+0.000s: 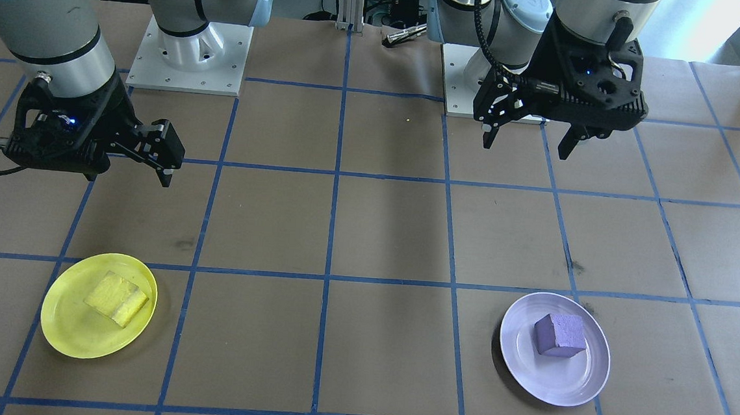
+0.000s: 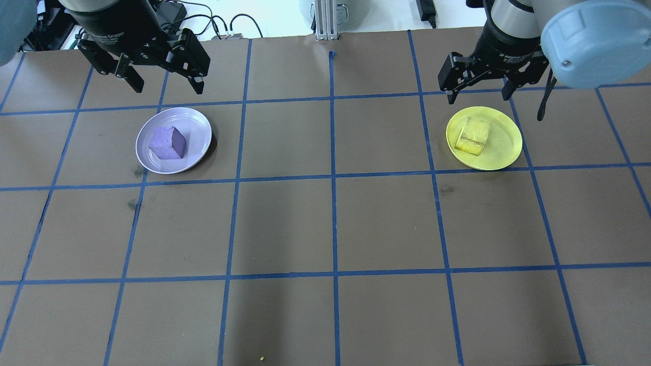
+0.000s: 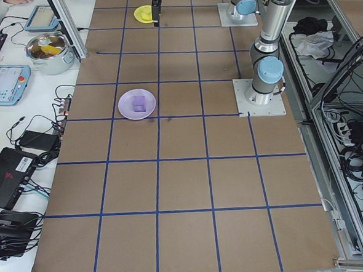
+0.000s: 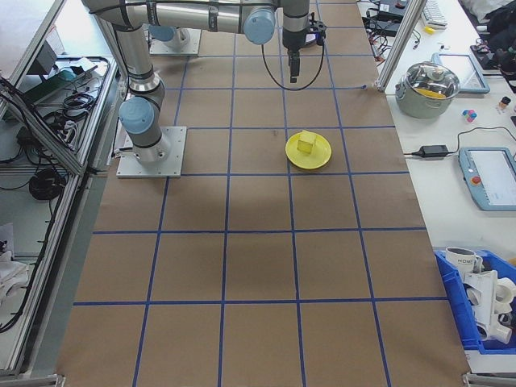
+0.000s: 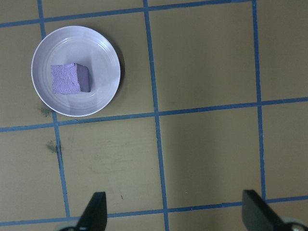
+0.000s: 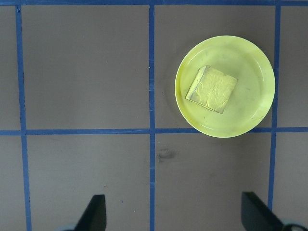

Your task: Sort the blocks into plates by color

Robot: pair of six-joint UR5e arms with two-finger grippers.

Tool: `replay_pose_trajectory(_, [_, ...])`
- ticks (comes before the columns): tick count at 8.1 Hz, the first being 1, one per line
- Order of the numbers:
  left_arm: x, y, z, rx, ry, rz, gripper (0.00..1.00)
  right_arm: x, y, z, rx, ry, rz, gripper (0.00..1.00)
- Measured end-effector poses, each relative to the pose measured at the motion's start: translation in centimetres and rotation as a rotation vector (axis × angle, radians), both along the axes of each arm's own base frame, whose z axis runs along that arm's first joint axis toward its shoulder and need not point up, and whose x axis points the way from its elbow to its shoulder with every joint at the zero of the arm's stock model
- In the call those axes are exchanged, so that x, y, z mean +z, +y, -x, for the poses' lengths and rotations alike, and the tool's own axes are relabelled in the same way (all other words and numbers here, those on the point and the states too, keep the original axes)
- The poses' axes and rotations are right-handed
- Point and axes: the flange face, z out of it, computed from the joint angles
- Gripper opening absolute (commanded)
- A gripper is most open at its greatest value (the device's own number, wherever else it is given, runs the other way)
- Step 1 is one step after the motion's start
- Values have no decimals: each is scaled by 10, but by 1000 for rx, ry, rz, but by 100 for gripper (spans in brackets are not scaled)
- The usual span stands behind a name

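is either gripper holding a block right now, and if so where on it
Neither. The left gripper and right gripper are both open and empty. The purple block sits in the lavender plate, the yellow block in the yellow plate.

We see the yellow block lying inside the yellow plate, and the purple block inside the lavender plate; the plates sit well apart.

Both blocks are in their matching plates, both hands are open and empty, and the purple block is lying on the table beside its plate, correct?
Not quite: the purple block lies inside the lavender plate, not beside it, as the overhead view shows. The rest holds.
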Motion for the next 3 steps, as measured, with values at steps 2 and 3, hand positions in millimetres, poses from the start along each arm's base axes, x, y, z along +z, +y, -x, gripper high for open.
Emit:
replay_pose_trajectory(2, [4,4,0,0,0,5,100,-1,0,0,0,1,-4,100])
replay_pose_trajectory(3, [5,4,0,-1,-1,7,100,-1,0,0,0,2,-4,100])
